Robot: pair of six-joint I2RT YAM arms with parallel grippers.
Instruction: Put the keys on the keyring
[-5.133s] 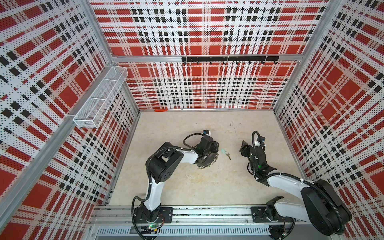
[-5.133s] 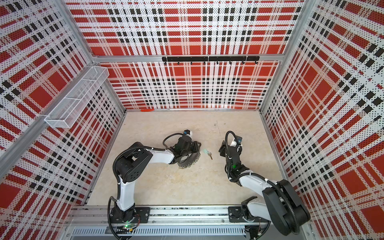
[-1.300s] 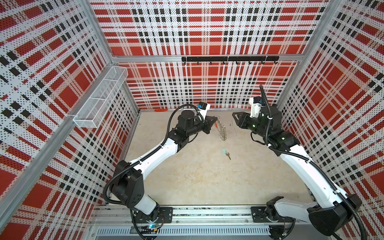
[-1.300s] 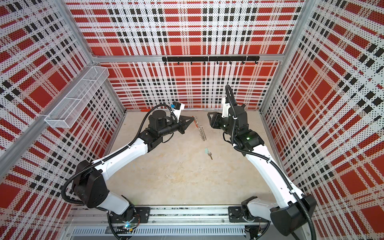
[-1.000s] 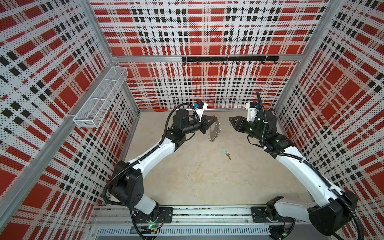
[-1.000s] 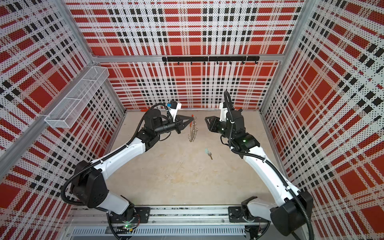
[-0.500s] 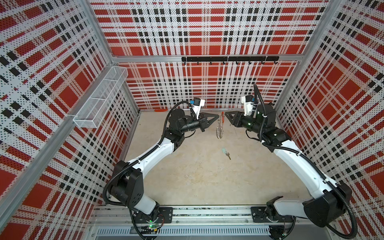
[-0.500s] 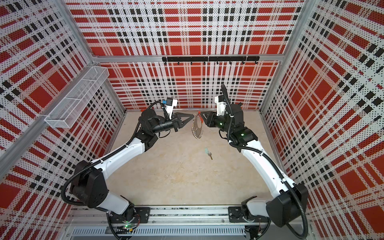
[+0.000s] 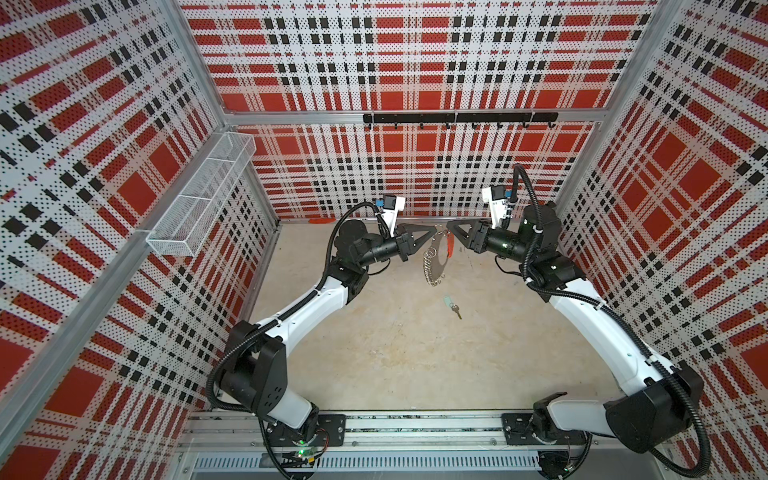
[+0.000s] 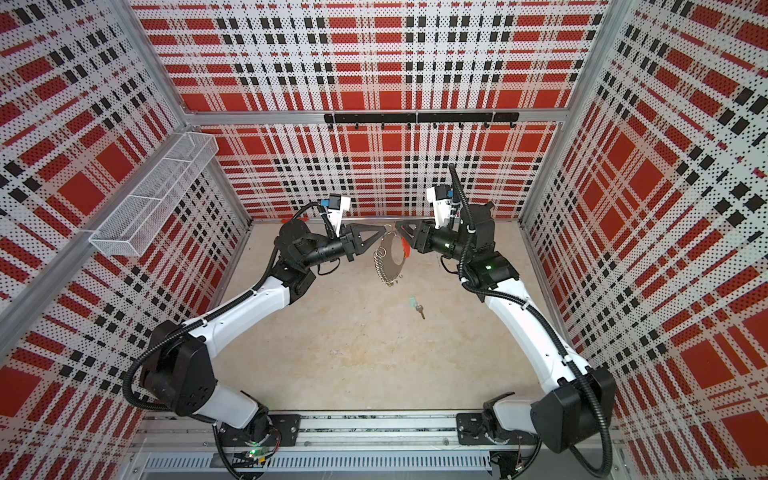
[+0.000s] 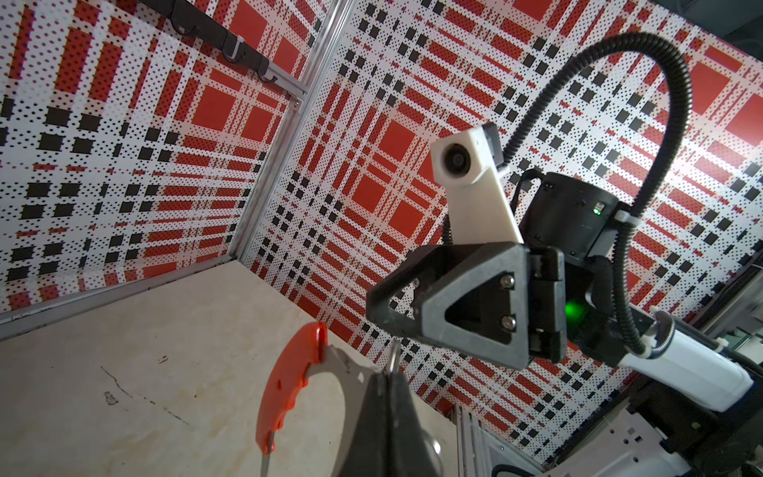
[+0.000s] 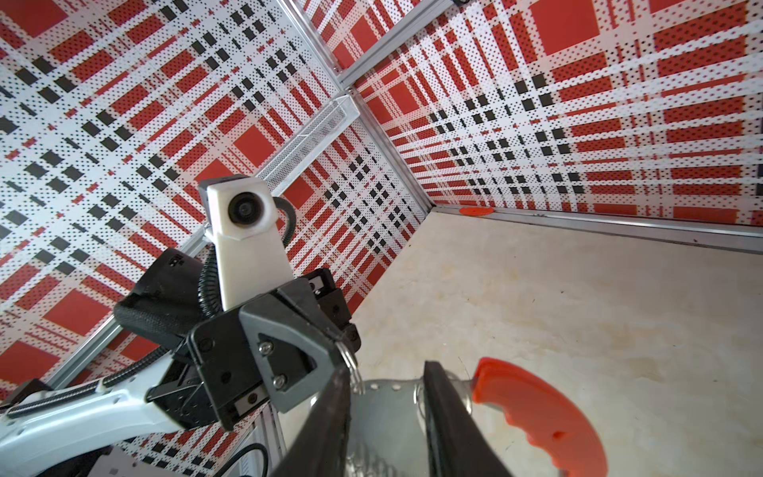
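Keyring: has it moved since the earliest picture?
Yes. The keyring, earlier lying on the table left of the keys, now hangs from the left pincer, beyond the keys, nearer the back wall.

Plaid red-black-white walls (image 9: 415, 83), beige floor (image 9: 395, 353), grey-and-red keyring (image 9: 428, 266), teal-tagged brass keys (image 9: 451, 304).

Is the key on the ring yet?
Not yet. Done: grey metal keyring with red plastic segment lifted. In hand: left gripper holds it, jaws shut; right gripper hovers open beside it. Left: the teal-tagged brass key lies loose on the beige tabletop.
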